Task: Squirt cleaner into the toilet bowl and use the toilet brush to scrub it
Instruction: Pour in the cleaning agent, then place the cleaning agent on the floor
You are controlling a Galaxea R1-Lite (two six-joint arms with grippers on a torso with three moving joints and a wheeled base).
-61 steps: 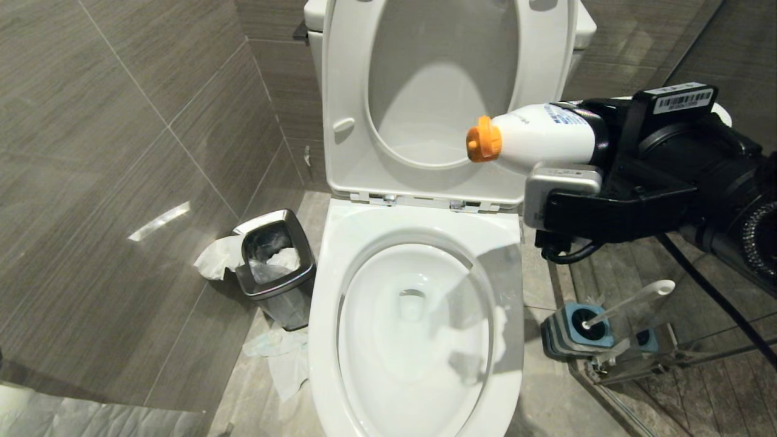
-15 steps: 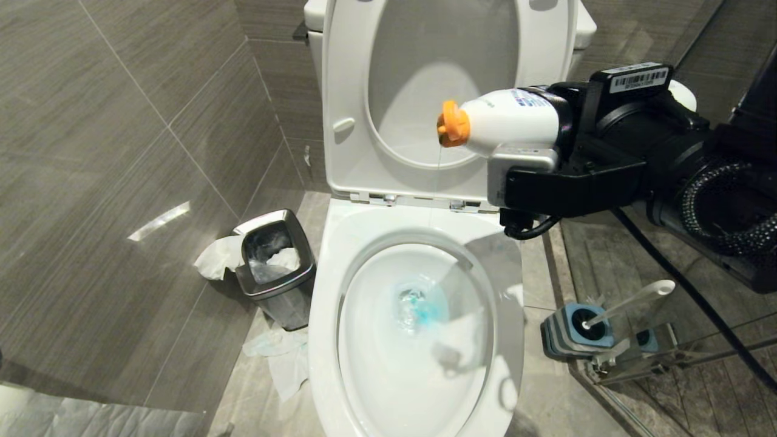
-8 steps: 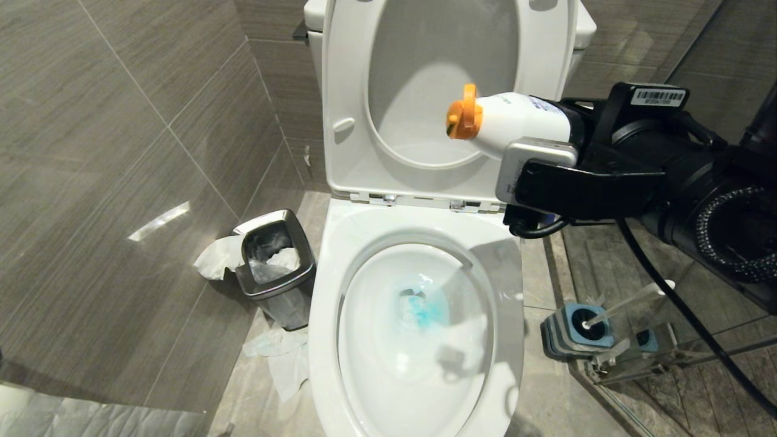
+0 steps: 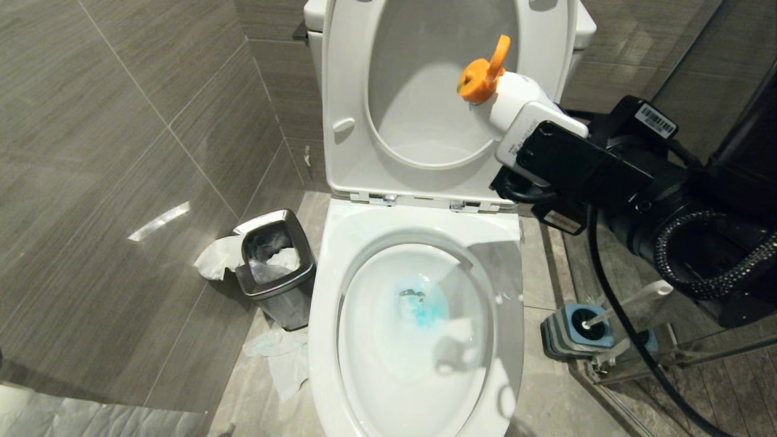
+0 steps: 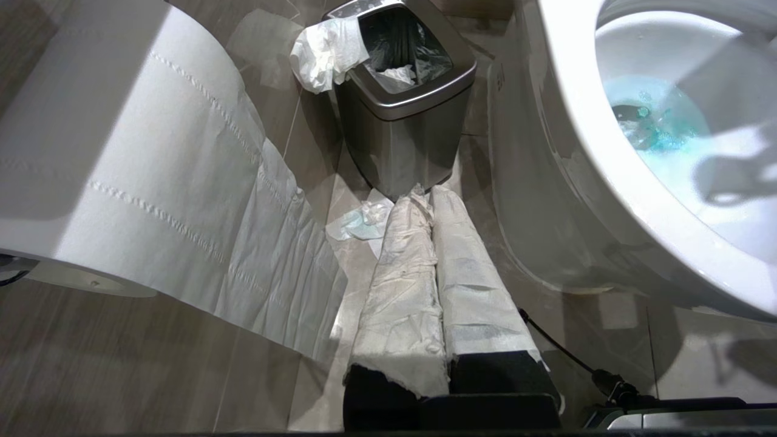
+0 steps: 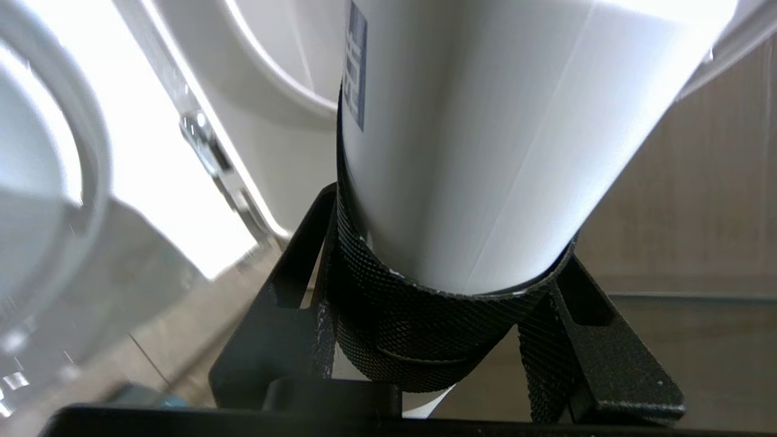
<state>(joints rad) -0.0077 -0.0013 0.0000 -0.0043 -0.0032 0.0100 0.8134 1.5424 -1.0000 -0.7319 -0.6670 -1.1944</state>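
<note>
Right gripper [image 4: 516,124], at 1 o'clock above toilet bowl [image 4: 340,255]: fingers pinching cleaner bottle [image 4: 507,97], nozzle raised. Cleaner [image 4: 425,309] pooled in basin. Left gripper [image 5: 434,243]: fingers pressed together. Risk: residual drips onto seat.

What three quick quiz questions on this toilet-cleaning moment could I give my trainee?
1. True or false: the right gripper holds the white bottle with its orange cap tipped upward.
2. Where does the toilet brush stand? A) in the toilet bowl B) in its blue-topped holder on the floor C) in the waste bin
3. Fill in: the water in the bowl is tinted ____ by the cleaner.

Key: 1 true; 2 B; 3 blue.
</note>
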